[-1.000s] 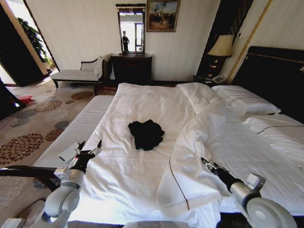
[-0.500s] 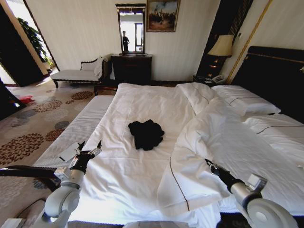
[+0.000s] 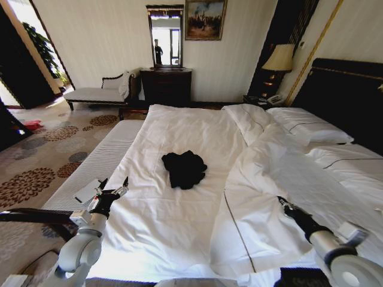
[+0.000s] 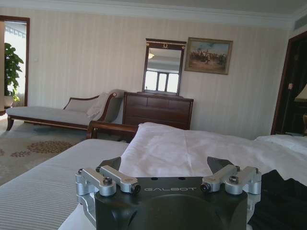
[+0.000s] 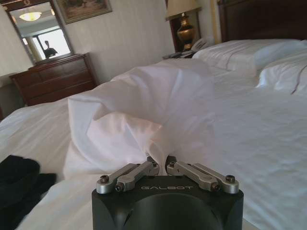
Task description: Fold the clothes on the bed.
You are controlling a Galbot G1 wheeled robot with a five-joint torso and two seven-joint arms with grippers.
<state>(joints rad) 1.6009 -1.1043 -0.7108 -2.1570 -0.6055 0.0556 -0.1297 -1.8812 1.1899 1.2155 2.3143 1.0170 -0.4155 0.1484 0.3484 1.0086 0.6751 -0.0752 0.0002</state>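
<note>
We hold the duvet (image 5: 144, 110) pinched in the right gripper (image 5: 161, 165) at 4 o'clock, clearing room; left gripper (image 3: 112, 188) spread open at 8 o'clock; T-shirt (image 3: 184, 168) crumpled mid-bed (image 3: 173, 128), next needing spreading flat

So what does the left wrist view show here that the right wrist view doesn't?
Left wrist view: the left gripper, jaws open, the pale chaise and the striped bench beside the bed. Right wrist view: the right gripper, jaws shut on the white duvet, plus the pillows, lamp and headboard. Shared: the white bed, the dark dresser with its mirror, and an edge of the black T-shirt.
</note>
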